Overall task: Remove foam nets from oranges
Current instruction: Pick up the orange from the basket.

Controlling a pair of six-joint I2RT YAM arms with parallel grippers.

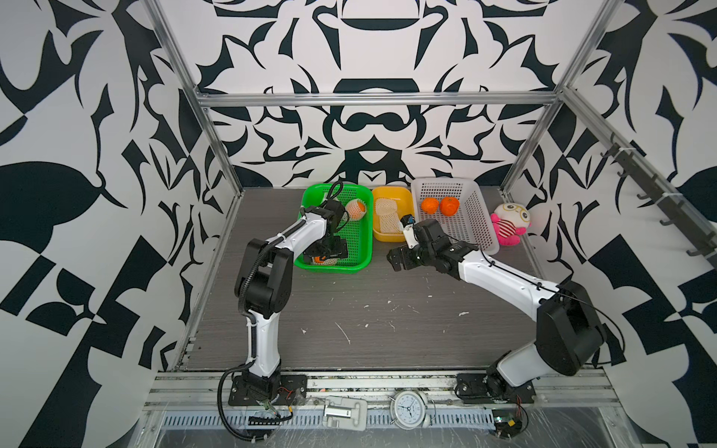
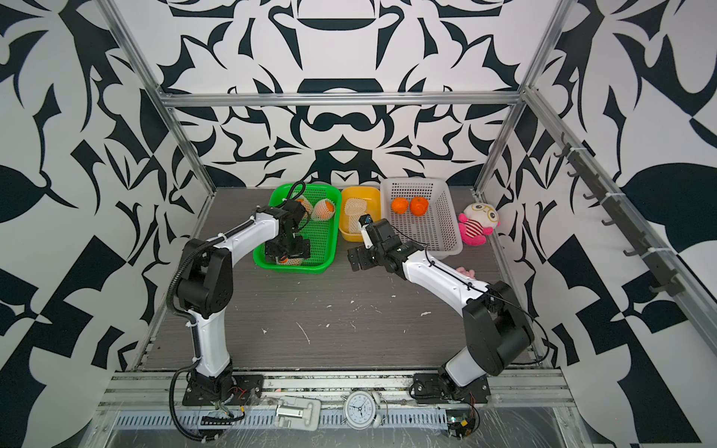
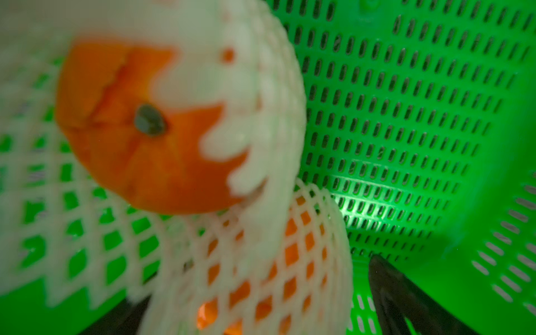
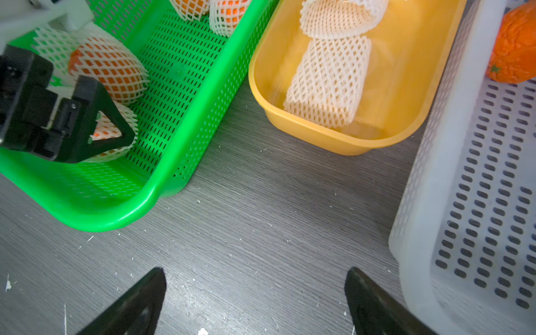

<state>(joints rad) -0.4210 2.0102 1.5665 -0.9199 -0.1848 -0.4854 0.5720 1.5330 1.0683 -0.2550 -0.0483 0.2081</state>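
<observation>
My left gripper [image 1: 325,254] reaches down into the near end of the green basket [image 1: 359,248]. It stands open astride a netted orange [image 3: 261,261], its left fingertip hidden under the foam net. A second netted orange [image 3: 139,130] lies beside it, stem end bare. Farther back in the basket are two more netted oranges [image 2: 324,209]. Two empty foam nets [image 4: 327,84] lie in the yellow tub [image 4: 406,121]. Two bare oranges [image 1: 430,204] sit in the white basket [image 1: 471,225]. My right gripper [image 4: 255,278] hovers open and empty over the table, between the baskets.
A pink and white plush toy [image 1: 508,225] lies right of the white basket. An alarm clock [image 1: 407,409] and a white bracket [image 1: 343,413] rest on the front rail. White foam crumbs [image 1: 343,333] dot the grey tabletop. Metal frame posts stand at the back corners.
</observation>
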